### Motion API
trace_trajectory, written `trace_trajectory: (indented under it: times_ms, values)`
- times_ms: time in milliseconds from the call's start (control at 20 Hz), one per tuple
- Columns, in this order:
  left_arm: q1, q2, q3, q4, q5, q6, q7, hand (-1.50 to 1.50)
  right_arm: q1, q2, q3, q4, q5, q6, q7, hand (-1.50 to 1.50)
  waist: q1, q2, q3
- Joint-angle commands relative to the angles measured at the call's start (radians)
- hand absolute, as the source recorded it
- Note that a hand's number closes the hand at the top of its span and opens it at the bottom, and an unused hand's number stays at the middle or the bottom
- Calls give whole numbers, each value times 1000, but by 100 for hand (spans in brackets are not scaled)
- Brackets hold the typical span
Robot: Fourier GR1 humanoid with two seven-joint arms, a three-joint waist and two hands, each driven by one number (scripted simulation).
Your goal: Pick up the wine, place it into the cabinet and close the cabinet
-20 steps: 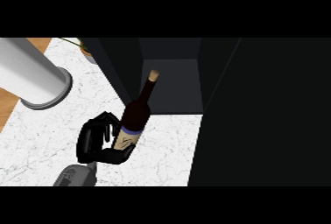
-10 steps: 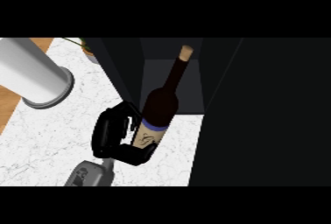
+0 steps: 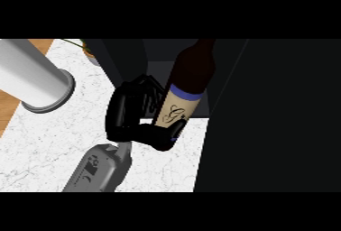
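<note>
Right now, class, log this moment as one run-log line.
phase: carrying | left hand: fingers curled round wine bottle | bottle: lifted, neck at open cabinet | right hand: not visible

White marble counter (image 3: 53, 149), wood strip (image 3: 8, 118) along its left edge. Grey cylinder (image 3: 33, 74) stands top left. Plant bit (image 3: 85, 47) near top edge.

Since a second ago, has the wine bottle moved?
Yes. The wine bottle, held in the left hand, has risen and gone forward toward the dark cabinet: its neck now overlaps the opening, further from the grey cylinder.
</note>
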Motion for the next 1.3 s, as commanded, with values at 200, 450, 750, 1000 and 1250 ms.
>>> trace_trajectory:
  times_ms: [200,450,750,1000,1250]
  values:
    - [-187,-6,27,60,15,134,157,150,17,-1,-39,-89,-91,3,50,-150,-2,2,0]
    - [-307,-6,53,207,14,164,100,150,81,43,52,-125,-20,-8,31,-150,-9,4,0]
    - [-315,-1,54,339,-62,114,-15,150,22,-8,-87,-51,-145,41,4,-150,-7,5,0]
    - [-331,-6,-28,376,-66,222,-48,150,68,11,-64,-74,-128,50,-9,-150,-9,4,0]
    - [-404,-6,38,527,-20,185,-101,150,26,1,-90,-32,-132,41,4,-150,-7,5,0]
